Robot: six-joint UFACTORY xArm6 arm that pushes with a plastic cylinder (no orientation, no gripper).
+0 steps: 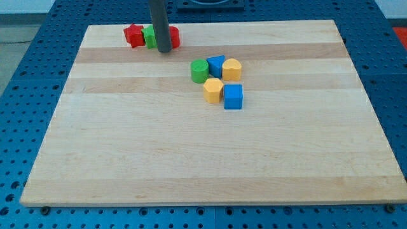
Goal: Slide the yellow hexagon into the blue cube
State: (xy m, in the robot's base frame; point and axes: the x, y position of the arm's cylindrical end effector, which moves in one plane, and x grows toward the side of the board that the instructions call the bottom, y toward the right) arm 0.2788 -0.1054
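Board (210, 159): a pale wooden board fills most of the view; a blue perforated table lies around it.
Rod (159, 22): a dark straight rod comes down from the view's top. There are no fingers on it, so nothing can spread or pinch.
Tip (165, 50): its end rests on the board near the top edge, just in front of the top-left group and well apart from the middle cluster.
Top-left group: a red block (133, 35), a green block (150, 36) and a second red block (174, 36) stand in a row, partly hidden behind the rod.
Blue cube (233, 97): it is at the lower right of the middle cluster.
Yellow hexagon (213, 90): it is just left of the blue cube, seemingly touching it or almost.
Others in the cluster: a green cylinder (200, 71), a blue triangle (215, 65) and a yellow block (231, 69) stand in a row above.
Key relation: the hexagon lies to the lower right of the tip, and the cube is beyond it on the right. Probably the tip must reach the hexagon's left side and push to the view's right.
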